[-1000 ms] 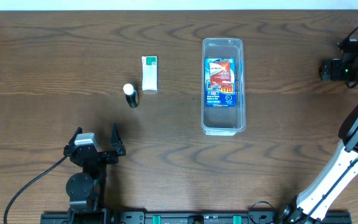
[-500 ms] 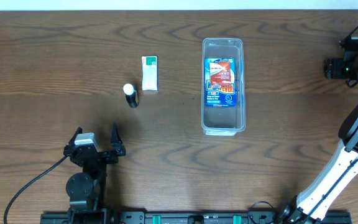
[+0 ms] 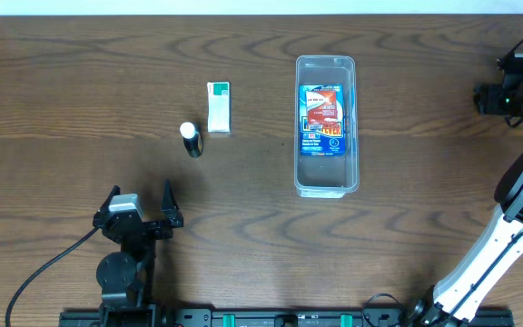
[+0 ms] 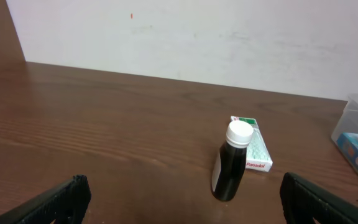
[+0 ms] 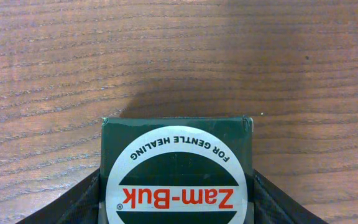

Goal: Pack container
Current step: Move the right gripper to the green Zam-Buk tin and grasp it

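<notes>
Container (image 3: 326,62): you'll find the clear, long tub lying on the desk (image 3: 62,91) right of centre, its length running away from the robot. From the left wrist view only its far left corner (image 4: 356,118) shows, at the right edge. Inside it a blue-and-red packet (image 3: 323,120) lies flat, filling the far and middle part, while the near end of the tub floor is bare.

Left of the tub, well apart from it, a green-and-white box (image 3: 218,107) lies flat; the left wrist view shows the word Panadol on its side (image 4: 253,149). Just beside that box, on its near left, a dark bottle with a white cap (image 3: 191,139) stands upright (image 4: 232,165).

Your left gripper (image 3: 141,195) sits near the robot's edge of the desk, nearer than the bottle, with its fingers spread wide and nothing between them; both fingertips show at the bottom corners of its wrist view (image 4: 185,199).

Your right gripper (image 3: 496,96) is out by the right edge of the desk, well apart from the tub. Its wrist camera looks straight down at the wood, and the fingers are pinching a dark green Zam-Buk box (image 5: 178,168) from both sides.
</notes>
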Robot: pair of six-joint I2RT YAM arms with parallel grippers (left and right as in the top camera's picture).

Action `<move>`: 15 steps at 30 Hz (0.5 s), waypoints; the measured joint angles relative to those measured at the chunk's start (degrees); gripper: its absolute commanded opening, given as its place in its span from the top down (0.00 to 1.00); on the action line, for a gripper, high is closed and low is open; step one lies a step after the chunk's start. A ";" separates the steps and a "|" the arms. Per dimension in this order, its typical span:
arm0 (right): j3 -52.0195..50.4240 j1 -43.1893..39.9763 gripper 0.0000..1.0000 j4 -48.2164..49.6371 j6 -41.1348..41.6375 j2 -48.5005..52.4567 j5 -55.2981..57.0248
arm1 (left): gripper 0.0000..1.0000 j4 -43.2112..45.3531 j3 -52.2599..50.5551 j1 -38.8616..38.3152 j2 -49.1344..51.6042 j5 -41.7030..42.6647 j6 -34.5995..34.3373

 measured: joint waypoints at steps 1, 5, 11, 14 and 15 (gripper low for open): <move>0.00 0.00 0.40 0.00 0.39 0.00 -0.02 | 0.02 0.02 0.00 0.00 0.00 0.00 0.00; 0.04 0.00 0.39 -0.39 2.01 -0.02 -0.02 | 0.02 0.02 0.00 0.00 0.00 0.00 0.00; 0.39 0.02 0.39 -2.89 4.66 -0.68 -0.44 | 0.02 0.00 0.00 0.00 0.00 0.00 0.00; 0.37 0.02 0.40 -4.09 6.45 -2.08 -2.03 | 0.02 0.02 0.00 0.00 0.00 0.00 0.00; 0.33 0.02 0.39 -4.42 7.26 -2.97 -2.71 | 0.02 0.00 0.00 0.00 0.00 0.00 0.00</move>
